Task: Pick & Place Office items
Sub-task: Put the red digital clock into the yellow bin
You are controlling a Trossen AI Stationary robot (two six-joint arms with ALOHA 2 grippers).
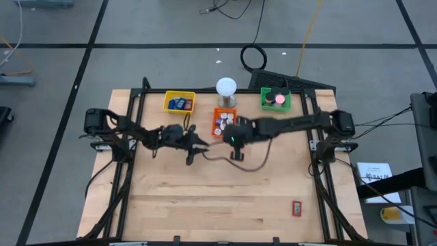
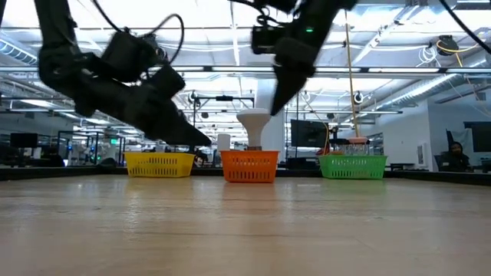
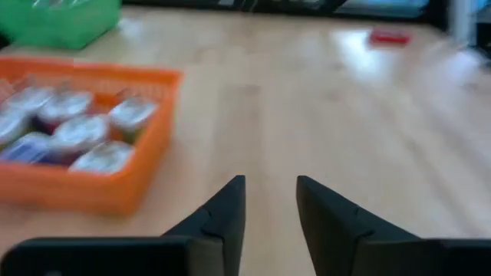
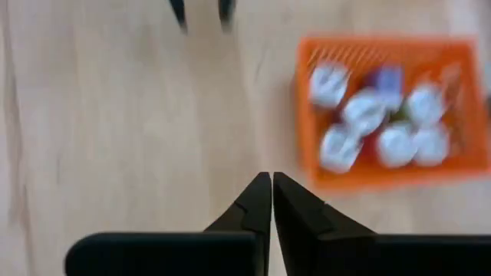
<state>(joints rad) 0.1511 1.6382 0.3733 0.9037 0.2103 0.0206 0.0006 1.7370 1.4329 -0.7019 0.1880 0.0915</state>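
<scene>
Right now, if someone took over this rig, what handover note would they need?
Right pincer: shut and empty, held above the table beside the orange tray.
Left pincer: fingers apart, nothing between them, near the table's middle, pointing right, past the near side of the orange tray.
Done: pale round pieces fill the orange tray; blue and red pieces lie in the yellow tray; a pink roll sits in the green tray.
Left: one red piece lies alone at the table's near right edge, not yet picked up. No other loose item shows on the table.
</scene>
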